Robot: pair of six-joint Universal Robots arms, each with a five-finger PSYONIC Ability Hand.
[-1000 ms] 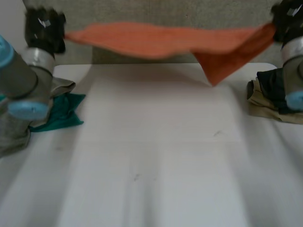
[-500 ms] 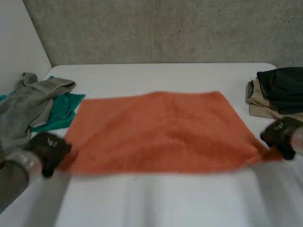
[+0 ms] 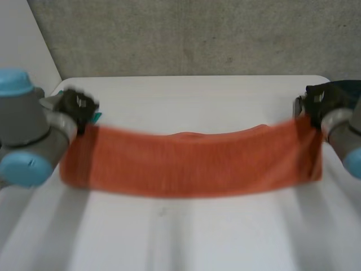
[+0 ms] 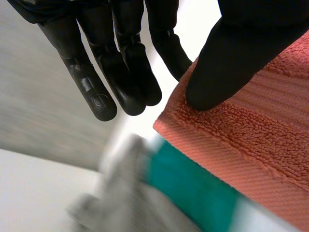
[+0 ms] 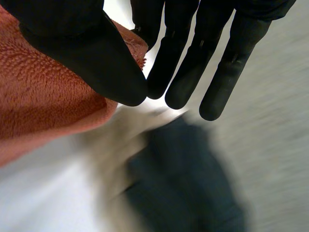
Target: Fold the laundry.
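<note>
White counter (image 3: 186, 237) with a rounded far-right corner. Behind it a speckled grey wall (image 3: 186, 34), a plain white wall (image 3: 22, 39) at far left. At left, teal cloth (image 4: 193, 188) against grey cloth (image 4: 120, 193). At right, dark garment (image 5: 183, 188) against beige one (image 5: 116, 145).

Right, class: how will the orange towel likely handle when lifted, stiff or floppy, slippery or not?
Probably floppy: the orange towel droops between left hand and right hand. Likely not slippery: its looped pile looks rough. Seemingly light: mere corner pinches hold it up.
</note>
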